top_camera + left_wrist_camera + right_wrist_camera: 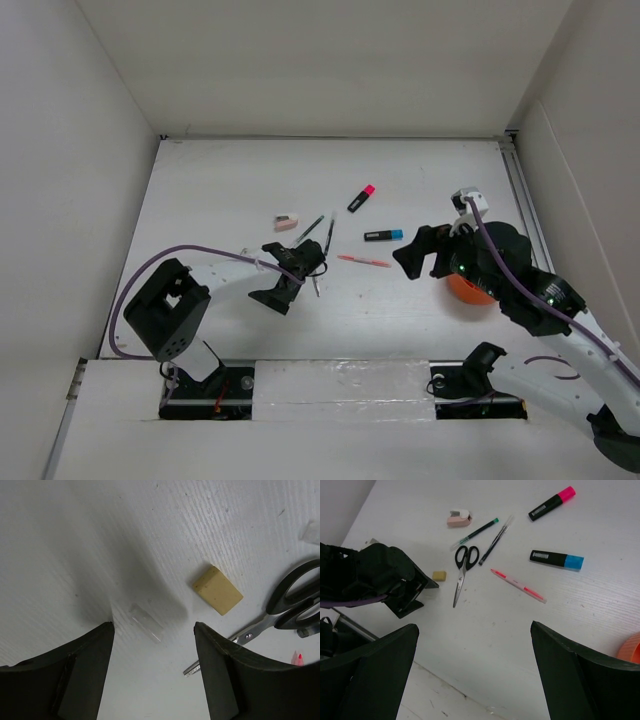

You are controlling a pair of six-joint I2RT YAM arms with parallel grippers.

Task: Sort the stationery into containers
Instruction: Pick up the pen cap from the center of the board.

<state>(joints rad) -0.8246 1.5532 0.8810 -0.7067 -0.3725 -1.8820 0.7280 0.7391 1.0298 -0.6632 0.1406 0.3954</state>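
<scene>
- Left claw (pixel 152 630) stood part-spread, empty, astride a small clear piece (pixel 146 622).
- Right claw (pixel 474 626) stood fully spread, empty.
- Only the left wrist view showed that piece.

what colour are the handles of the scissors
Black. The scissors show best in the right wrist view, lying flat on the table.

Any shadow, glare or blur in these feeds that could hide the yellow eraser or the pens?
Left wrist: a soft shadow darkens the table beside the yellow eraser, itself sharp and lit. Right wrist: even light, no glare, pens crisp. Top view: flat light; the right arm hides most of the orange tub.
</scene>
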